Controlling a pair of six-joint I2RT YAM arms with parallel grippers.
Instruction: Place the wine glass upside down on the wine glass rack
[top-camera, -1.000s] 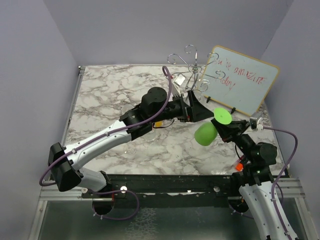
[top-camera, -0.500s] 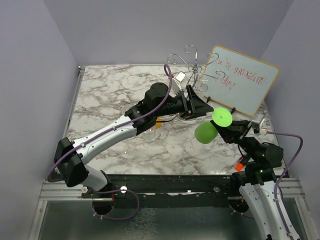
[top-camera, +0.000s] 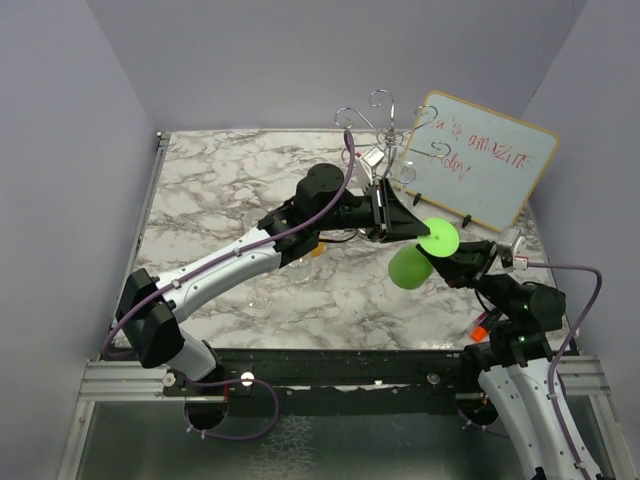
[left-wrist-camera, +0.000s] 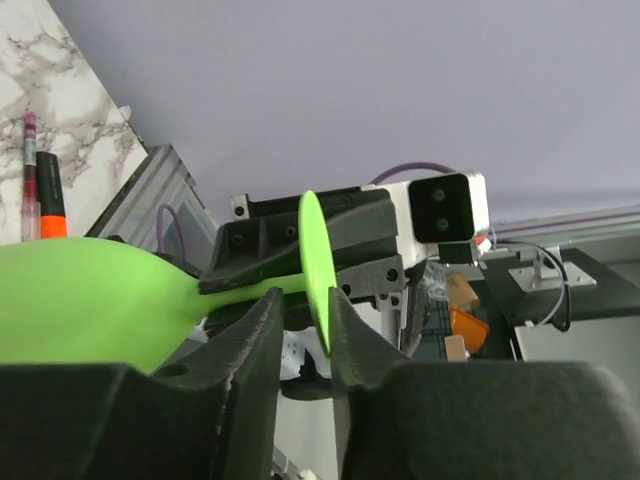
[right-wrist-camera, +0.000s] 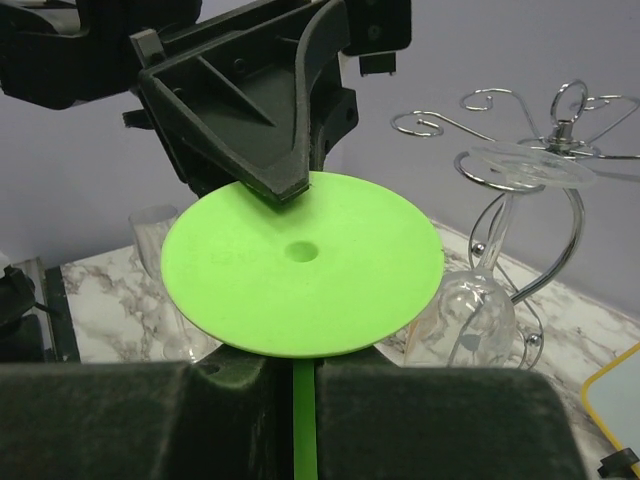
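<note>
Right claw (right-wrist-camera: 302, 372): you had it pressed tight on the stem of the green wine glass (top-camera: 409, 268), which was upside down in the air above the table (top-camera: 210, 180).
Left claw (left-wrist-camera: 308, 310): you had its fingers narrowly apart, straddling the rim of the glass's foot, with one tip touching the foot's face.
Wine glass rack (top-camera: 384, 130): it stood at the table's far edge, beyond both claws and apart from the green glass. A clear glass (right-wrist-camera: 476, 310) hung upside down from it.
Whiteboard (top-camera: 490, 165): it leaned just right of the rack.
</note>
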